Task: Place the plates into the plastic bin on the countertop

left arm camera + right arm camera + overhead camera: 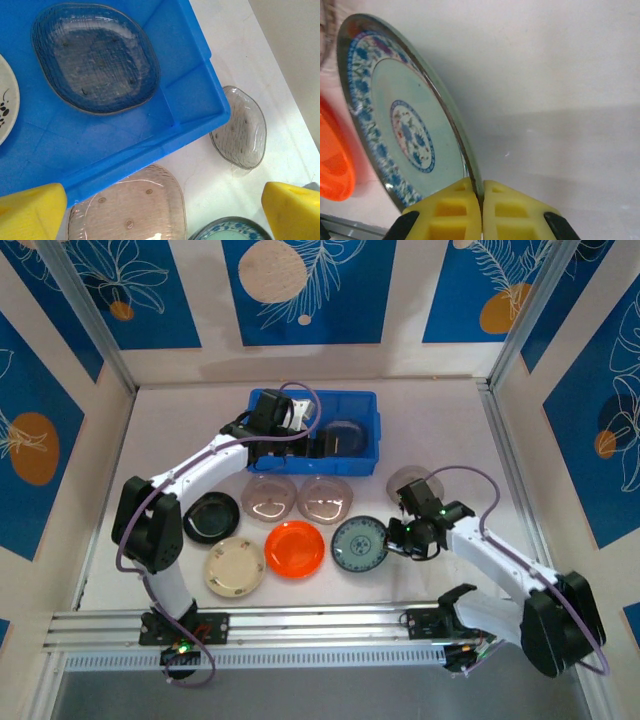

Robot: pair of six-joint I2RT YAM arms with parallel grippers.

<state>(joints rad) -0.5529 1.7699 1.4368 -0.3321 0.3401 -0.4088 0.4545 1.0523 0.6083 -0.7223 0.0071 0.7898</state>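
Note:
The blue plastic bin (362, 428) stands at the back of the white countertop (440, 420), with a smoky-grey plate (95, 57) and a cream plate (6, 100) inside. My left gripper (298, 418) hovers open over the bin, its yellow fingertips (30, 212) far apart and nothing between them. My right gripper (481, 200) is shut on the rim of the teal-patterned plate (400, 125), which is nearly flat. In front of the bin lie two smoky plates (270, 498) (325, 498), a black plate (211, 517), a cream plate (234, 568) and an orange plate (294, 548).
Another smoky plate (408, 480) lies right of the bin, partly behind the right arm. Blue patterned walls with white borders close the sides and back. An aluminium rail (300, 625) runs along the near edge.

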